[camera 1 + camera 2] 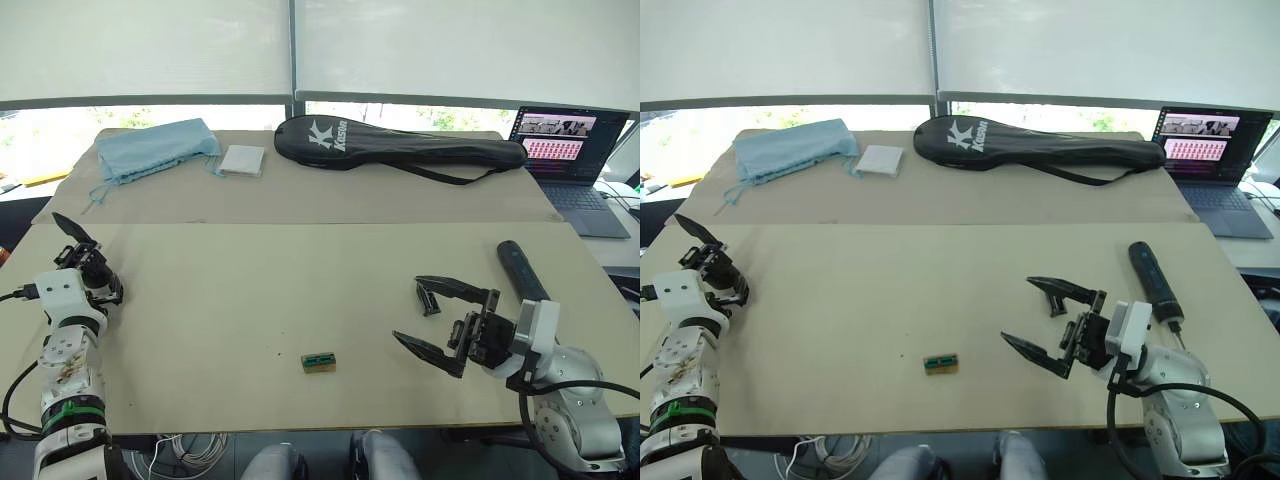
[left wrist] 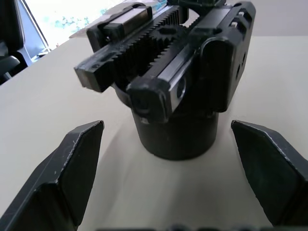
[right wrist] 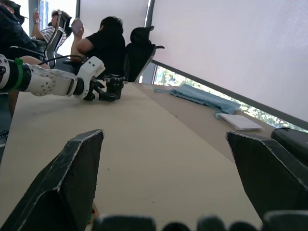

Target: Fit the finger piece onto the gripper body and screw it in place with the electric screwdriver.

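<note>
Standing wide apart, the two black wedge-shaped fingers of the left gripper (image 2: 166, 178) flank the gripper body (image 2: 168, 86) without touching it. The left wrist view shows that body close up: a round matte base standing on the table, topped by a chunky block with toothed racks and a gear between them. From the head views the body (image 1: 96, 272) is a small dark lump at the far left edge of the near table, with one pointed finger sticking up and away.

At the near right, the right gripper (image 1: 438, 318) also has its long claws spread, holding nothing. Just beside its farther claw lies the finger piece (image 1: 429, 299), a small black tapered part flat on the table. Right of it rests the electric screwdriver (image 1: 1153, 281), a thick matte black cylinder, its narrow end toward the near edge.

A small green-and-tan box (image 1: 318, 362) sits near the front edge of the beige table (image 1: 260, 290). On the far table lie a light blue cloth (image 1: 157, 148), a white square pad (image 1: 242, 160) and a long black racket bag (image 1: 400, 146); a laptop (image 1: 572, 160) stands at far right.

The right wrist view shows seated people (image 3: 98, 45) beyond the left arm.
</note>
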